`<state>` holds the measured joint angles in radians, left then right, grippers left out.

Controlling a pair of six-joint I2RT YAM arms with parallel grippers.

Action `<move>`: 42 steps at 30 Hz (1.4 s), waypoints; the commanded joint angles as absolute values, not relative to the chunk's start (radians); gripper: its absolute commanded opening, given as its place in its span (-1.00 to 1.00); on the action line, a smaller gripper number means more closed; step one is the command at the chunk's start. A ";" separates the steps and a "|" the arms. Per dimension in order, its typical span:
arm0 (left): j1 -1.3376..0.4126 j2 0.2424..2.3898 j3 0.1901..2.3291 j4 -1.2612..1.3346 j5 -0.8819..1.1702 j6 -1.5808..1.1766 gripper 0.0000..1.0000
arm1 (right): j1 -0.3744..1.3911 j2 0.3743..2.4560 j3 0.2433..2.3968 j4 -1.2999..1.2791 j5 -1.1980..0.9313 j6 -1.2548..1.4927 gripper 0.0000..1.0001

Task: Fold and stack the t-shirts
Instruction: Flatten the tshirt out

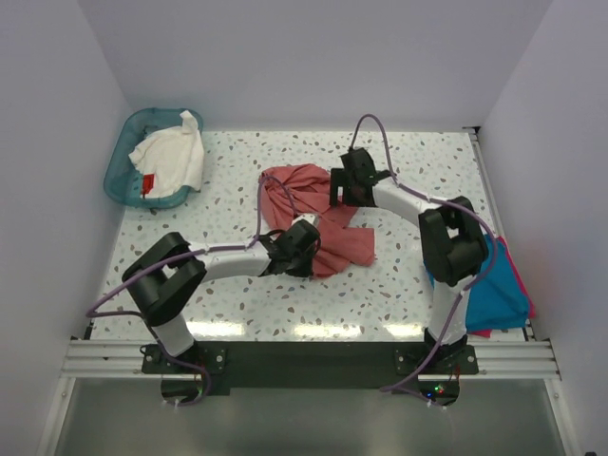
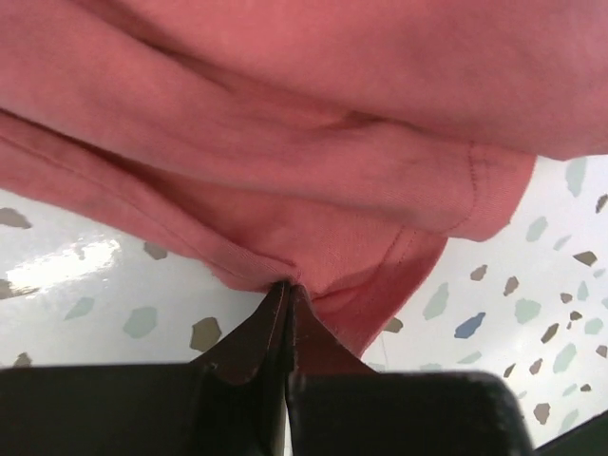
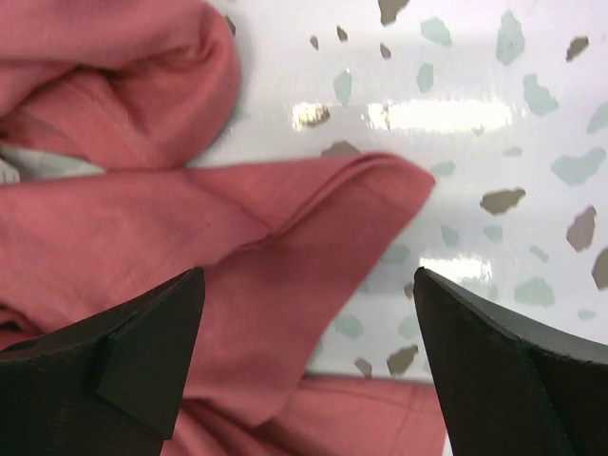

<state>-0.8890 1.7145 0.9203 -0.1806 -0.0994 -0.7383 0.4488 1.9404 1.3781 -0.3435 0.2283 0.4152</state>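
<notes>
A crumpled salmon-red t-shirt (image 1: 328, 214) lies on the middle of the speckled table. My left gripper (image 1: 306, 231) is shut on a pinch of its edge (image 2: 285, 271), close to the tabletop. My right gripper (image 1: 344, 188) is open and empty, hovering over the shirt's far right part (image 3: 237, 247); its fingers (image 3: 152, 351) straddle a fold. A white t-shirt with a small red tag (image 1: 173, 152) lies in the teal basket. Folded teal-blue (image 1: 489, 285) and pinkish-red (image 1: 511, 271) shirts lie stacked at the right edge, partly hidden by the right arm.
The teal plastic basket (image 1: 123, 157) stands at the far left corner. White walls close in the table on three sides. The arm bases sit on a rail at the near edge.
</notes>
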 commanded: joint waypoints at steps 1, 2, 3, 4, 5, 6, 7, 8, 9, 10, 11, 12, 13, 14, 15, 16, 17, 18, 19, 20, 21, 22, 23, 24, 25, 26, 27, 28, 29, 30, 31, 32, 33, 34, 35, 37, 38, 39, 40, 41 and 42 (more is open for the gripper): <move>-0.867 1.680 0.943 -0.265 -0.192 -0.755 -1.00 | 0.448 2.009 1.489 -0.328 0.277 0.400 0.88; -0.856 1.663 0.928 -0.273 -0.196 -0.764 -1.00 | 0.446 2.025 1.502 -0.333 0.284 0.397 0.88; -0.829 1.622 0.916 -0.279 -0.198 -0.767 -1.00 | 0.440 2.042 1.512 -0.334 0.291 0.394 0.88; -0.810 1.594 0.899 -0.287 -0.195 -0.772 -1.00 | 0.437 2.065 1.531 -0.336 0.291 0.394 0.87; -0.790 1.538 0.864 -0.291 -0.192 -0.778 -1.00 | 0.433 2.077 1.539 -0.337 0.290 0.397 0.87; -0.743 1.505 0.847 -0.294 -0.186 -0.778 -1.00 | 0.427 2.086 1.543 -0.336 0.287 0.403 0.87; -0.720 1.473 0.816 -0.313 -0.181 -0.779 -1.00 | 0.423 2.101 1.551 -0.334 0.279 0.408 0.87; -0.674 1.409 0.796 -0.342 -0.199 -0.776 -1.00 | 0.420 2.115 1.555 -0.333 0.272 0.417 0.86; -0.652 1.378 0.796 -0.357 -0.209 -0.773 -1.00 | 0.420 2.115 1.558 -0.330 0.272 0.422 0.82; -0.632 1.349 0.786 -0.374 -0.218 -0.767 -1.00 | 0.420 2.131 1.563 -0.330 0.265 0.425 0.80; -0.608 1.300 0.785 -0.388 -0.224 -0.755 -1.00 | 0.420 2.137 1.568 -0.333 0.256 0.437 0.78; -0.559 1.278 0.784 -0.412 -0.227 -0.747 -1.00 | 0.420 2.146 1.571 -0.334 0.250 0.443 0.71; -0.533 1.260 0.785 -0.423 -0.226 -0.739 -1.00 | 0.420 2.152 1.575 -0.331 0.245 0.448 0.68; -0.503 1.231 0.785 -0.431 -0.218 -0.726 -1.00 | 0.419 2.164 1.580 -0.334 0.233 0.460 0.61; -0.450 1.220 0.785 -0.436 -0.201 -0.713 -1.00 | 0.419 2.169 1.586 -0.340 0.226 0.463 0.37; -0.421 1.210 0.790 -0.440 -0.192 -0.704 -1.00 | 0.422 2.171 1.588 -0.342 0.222 0.466 0.21; -0.391 1.201 0.793 -0.448 -0.186 -0.689 -1.00 | 0.420 2.168 1.588 -0.348 0.233 0.474 -0.04; -0.329 1.198 0.798 -0.451 -0.175 -0.677 -1.00 | 0.417 2.164 1.589 -0.377 0.247 0.479 -0.27; -0.295 1.197 0.804 -0.453 -0.140 -0.669 -1.00 | 0.414 2.157 1.592 -0.393 0.262 0.482 -0.75; -0.260 1.197 0.808 -0.453 -0.118 -0.654 -1.00 | 0.407 2.146 1.586 -0.405 0.273 0.483 -0.90; -0.185 1.200 0.810 -0.448 -0.092 -0.647 -1.00 | 0.387 2.113 1.579 -0.431 0.293 0.492 -1.00; -0.149 1.206 0.818 -0.433 -0.031 -0.641 -1.00 | 0.371 2.090 1.547 -0.440 0.295 0.502 -1.00; -0.117 1.224 0.827 -0.430 -0.006 -0.634 -1.00 | 0.351 2.062 1.519 -0.445 0.288 0.523 -1.00; -0.063 1.239 0.854 -0.423 0.032 -0.632 -1.00 | 0.303 1.992 1.450 -0.433 0.261 0.532 -1.00; -0.046 1.255 0.871 -0.414 0.041 -0.629 -1.00 | 0.275 1.956 1.415 -0.427 0.244 0.541 -1.00; -0.034 1.296 0.893 -0.410 0.041 -0.626 -1.00 | 0.246 1.915 1.382 -0.422 0.226 0.555 -1.00; -0.017 1.319 0.919 -0.407 0.044 -0.626 -1.00 | 0.188 1.849 1.324 -0.416 0.209 0.557 -1.00; -0.014 1.347 0.983 -0.408 0.043 -0.624 -1.00 | 0.161 1.809 1.301 -0.416 0.187 0.560 -1.00; -0.012 1.395 1.017 -0.407 0.035 -0.621 -1.00 | 0.134 1.777 1.280 -0.413 0.180 0.557 -1.00; -0.012 1.422 1.052 -0.408 0.023 -0.623 -1.00 | 0.082 1.749 1.264 -0.420 0.170 0.555 -1.00; -0.012 1.445 1.118 -0.408 0.017 -0.623 -1.00 | 0.057 1.691 1.250 -0.428 0.155 0.554 -1.00; -0.012 1.494 1.152 -0.410 0.011 -0.621 -1.00 | 0.040 1.666 1.247 -0.436 0.155 0.551 -1.00; -0.012 1.518 1.187 -0.417 -0.023 -0.620 -1.00 | 0.005 1.639 1.247 -0.451 0.156 0.554 -1.00; -0.012 1.543 1.251 -0.410 -0.028 -0.614 -1.00 | 0.003 1.599 1.249 -0.453 0.156 0.555 -1.00; -0.012 1.604 1.291 -0.408 -0.028 -0.603 -1.00 | 0.002 1.577 1.247 -0.454 0.147 0.563 -1.00; -0.011 1.685 1.447 -0.445 -0.022 -0.591 -1.00 | -0.026 1.545 1.246 -0.459 0.130 0.569 -1.00; -0.011 1.771 1.504 -0.459 -0.017 -0.575 -1.00 | -0.026 1.508 1.235 -0.451 0.097 0.575 -1.00; -0.011 1.817 1.561 -0.491 -0.006 -0.571 -1.00 | -0.025 1.491 1.208 -0.430 0.086 0.578 -1.00; -0.011 1.903 1.679 -0.508 0.004 -0.551 -1.00 | -0.025 1.473 1.194 -0.423 0.078 0.580 -1.00; -0.011 1.946 1.734 -0.518 0.027 -0.537 -1.00 | -0.025 1.445 1.174 -0.417 0.080 0.583 -1.00; -0.011 1.986 1.790 -0.552 0.032 -0.531 -1.00 | -0.025 1.434 1.143 -0.416 0.077 0.583 -1.00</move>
